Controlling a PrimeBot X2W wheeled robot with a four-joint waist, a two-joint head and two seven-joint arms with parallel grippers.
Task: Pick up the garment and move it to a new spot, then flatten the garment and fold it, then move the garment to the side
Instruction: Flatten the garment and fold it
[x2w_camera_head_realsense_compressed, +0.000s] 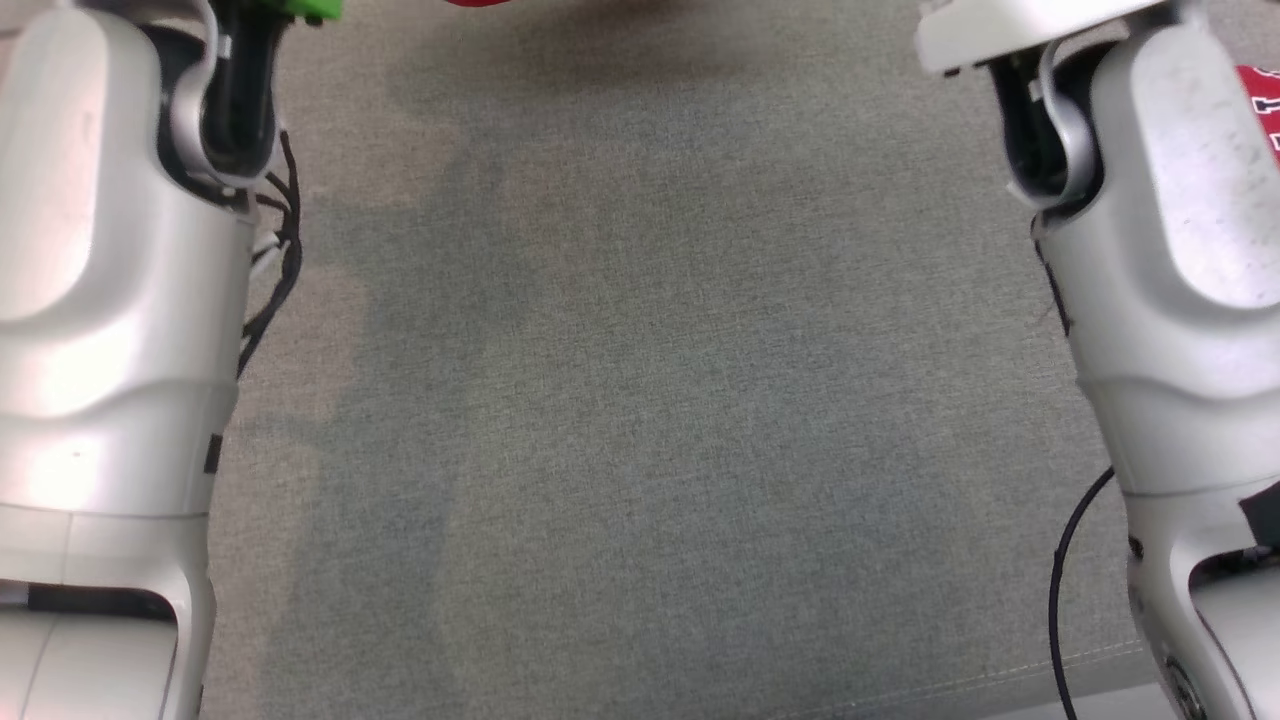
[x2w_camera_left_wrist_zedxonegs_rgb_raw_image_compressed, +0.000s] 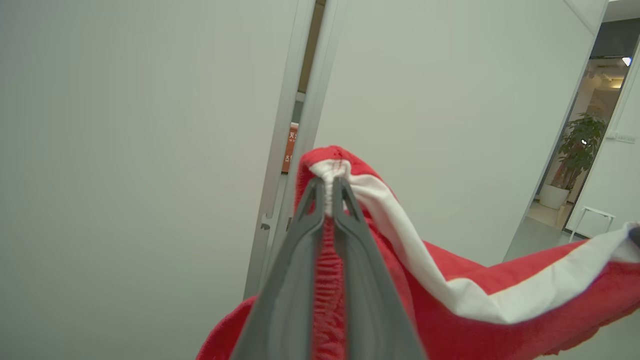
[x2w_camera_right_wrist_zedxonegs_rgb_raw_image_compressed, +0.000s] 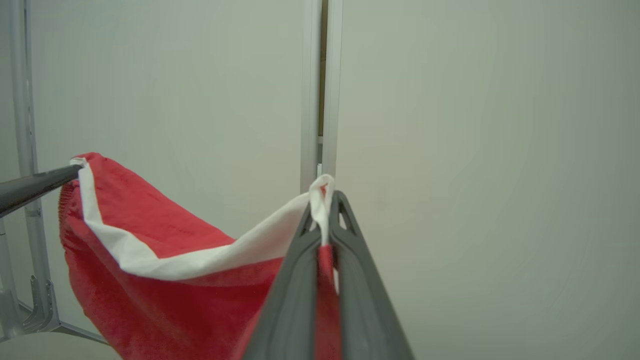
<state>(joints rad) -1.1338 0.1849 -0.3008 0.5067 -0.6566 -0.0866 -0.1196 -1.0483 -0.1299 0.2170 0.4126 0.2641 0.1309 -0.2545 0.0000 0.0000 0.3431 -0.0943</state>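
Observation:
The garment (x2w_camera_left_wrist_zedxonegs_rgb_raw_image_compressed: 475, 280) is red terry cloth with a white band along its edge, and it hangs in the air stretched between my two grippers. My left gripper (x2w_camera_left_wrist_zedxonegs_rgb_raw_image_compressed: 328, 186) is shut on a bunched part of the white-banded edge. My right gripper (x2w_camera_right_wrist_zedxonegs_rgb_raw_image_compressed: 324, 202) is shut on the same edge further along, with the garment (x2w_camera_right_wrist_zedxonegs_rgb_raw_image_compressed: 150, 280) sagging away to its left. The left gripper's dark finger (x2w_camera_right_wrist_zedxonegs_rgb_raw_image_compressed: 35, 185) shows at that far corner. In the head view my pale left forearm (x2w_camera_head_realsense_compressed: 110, 300) and right forearm (x2w_camera_head_realsense_compressed: 1180, 250) reach up past the top edge, where a red sliver (x2w_camera_head_realsense_compressed: 478, 3) peeks in.
The grey cloth-covered table (x2w_camera_head_realsense_compressed: 650, 400) lies below between the forearms. A green item (x2w_camera_head_realsense_compressed: 312, 8) sits at the top left and a red patch with white marks (x2w_camera_head_realsense_compressed: 1265, 100) behind the right forearm. Pale wall panels with a metal post (x2w_camera_left_wrist_zedxonegs_rgb_raw_image_compressed: 300, 125) stand ahead, beside a doorway with a plant (x2w_camera_left_wrist_zedxonegs_rgb_raw_image_compressed: 575, 150).

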